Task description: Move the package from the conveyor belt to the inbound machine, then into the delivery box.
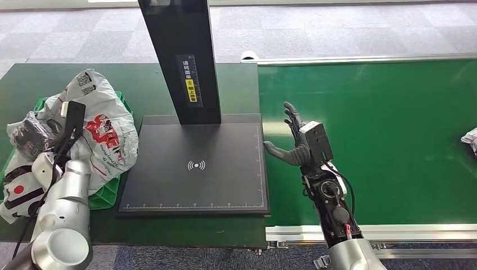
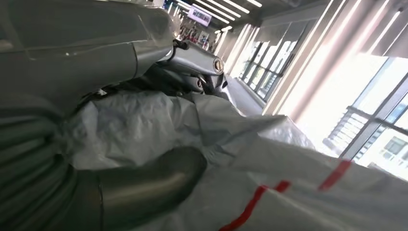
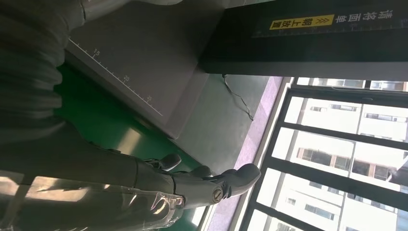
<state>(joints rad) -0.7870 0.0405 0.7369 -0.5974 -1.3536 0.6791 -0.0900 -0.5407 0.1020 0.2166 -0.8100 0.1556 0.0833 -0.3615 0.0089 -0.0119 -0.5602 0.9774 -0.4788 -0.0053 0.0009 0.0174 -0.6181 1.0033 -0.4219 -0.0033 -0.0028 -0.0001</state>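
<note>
Package (image 1: 104, 132), a big white plastic bag with red and black print, lies at the left end of the dark green worktop (image 1: 236, 84). It sits in a green box (image 1: 121, 101) and spills over the rim. Other bags are piled there too, one of them dark (image 1: 28, 138) and one white with a red dot (image 1: 19, 191).

The left robot hand (image 1: 67, 126) is down on the pile of bags. In the left wrist view its thick grey thumb (image 2: 149, 180) lies against the white crinkly plastic with red stripes (image 2: 288, 192). I cannot tell if this robot hand is gripping the bag or just resting on it, because its fingers are hidden.

The inbound machine is a flat black plate (image 1: 197, 163) in the middle of the worktop, with a small white wave sign on it. A tall black post (image 1: 180, 56) with a yellow sticker stands at its far edge.

The right robot hand (image 1: 292, 140) is over the green conveyor belt (image 1: 394, 129), just beside the right edge of the black plate. It is open and holds nothing. Its fingers (image 1: 291, 115) point away from the robot and its thumb sticks out toward the plate. In the right wrist view the dark fingers (image 3: 226, 185) stretch out straight.

One more white package (image 1: 470, 139) peeks in at the right edge of the belt, well apart from the right robot hand.
</note>
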